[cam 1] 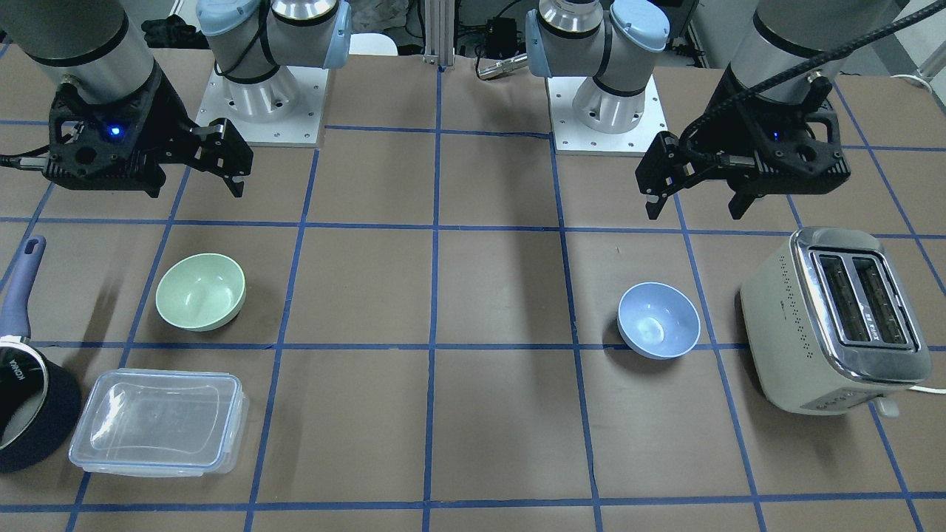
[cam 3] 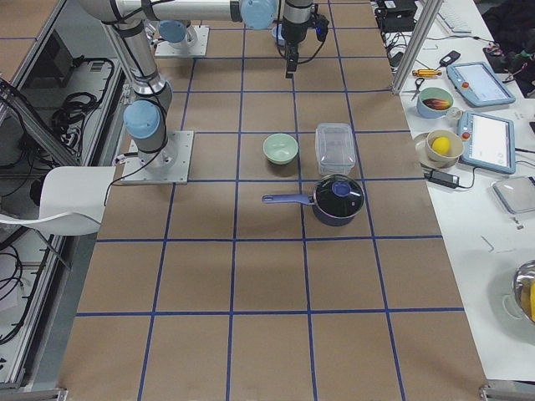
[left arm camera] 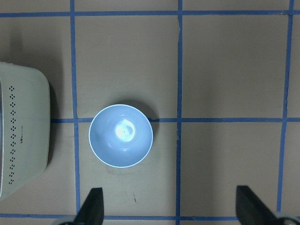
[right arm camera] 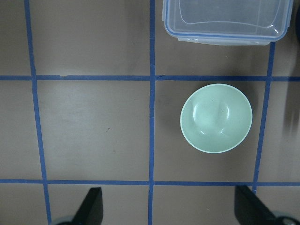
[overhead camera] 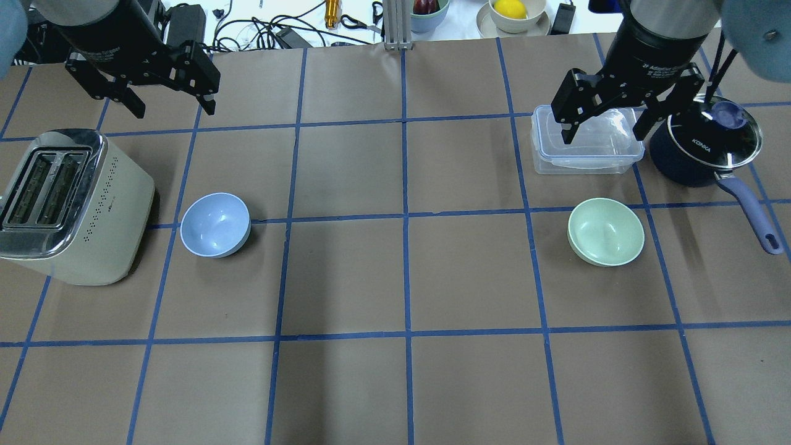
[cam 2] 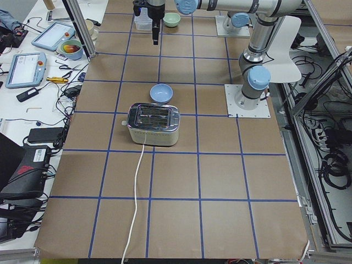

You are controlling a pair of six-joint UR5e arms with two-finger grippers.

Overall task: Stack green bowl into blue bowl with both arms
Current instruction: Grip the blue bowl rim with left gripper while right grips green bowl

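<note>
The pale mint-green bowl (overhead camera: 606,231) stands upright and empty on the table's right half; it also shows in the front view (cam 1: 200,291) and the right wrist view (right arm camera: 216,118). The light blue bowl (overhead camera: 215,224) stands upright and empty on the left half, next to the toaster; it also shows in the front view (cam 1: 658,320) and the left wrist view (left arm camera: 121,135). My left gripper (overhead camera: 173,110) hangs open and empty high above the table, just right of the blue bowl. My right gripper (overhead camera: 602,135) hangs open and empty high above the table, just left of the green bowl.
A cream toaster (overhead camera: 68,204) stands left of the blue bowl. A clear lidded container (overhead camera: 587,142) and a dark blue pot (overhead camera: 704,145) with a glass lid and long handle stand behind and right of the green bowl.
</note>
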